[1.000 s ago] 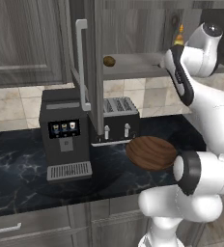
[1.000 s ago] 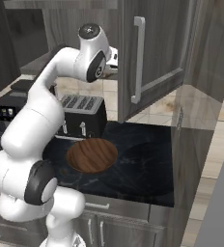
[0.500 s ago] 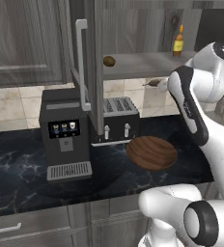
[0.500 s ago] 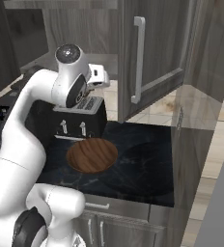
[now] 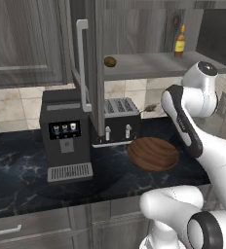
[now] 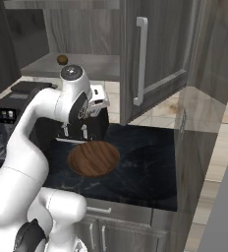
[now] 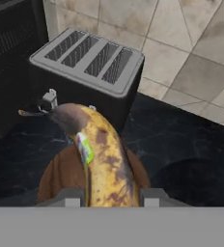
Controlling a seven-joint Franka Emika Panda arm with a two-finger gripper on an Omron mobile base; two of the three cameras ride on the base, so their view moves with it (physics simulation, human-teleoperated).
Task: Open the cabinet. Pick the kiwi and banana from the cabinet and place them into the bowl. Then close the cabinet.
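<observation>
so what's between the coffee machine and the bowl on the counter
In the left base view the black toaster stands between the coffee machine and the wooden bowl, set further back by the wall. The open cabinet door hangs above that gap.

You have a black toaster [image 7: 85, 72] with a silver slotted top just ahead of the claw, on the dark marble counter [image 5: 27, 175]. Beyond it stands a black coffee machine [image 5: 66, 133]. An amber bottle [image 5: 180, 43], possibly sauce, sits higher up.
</observation>
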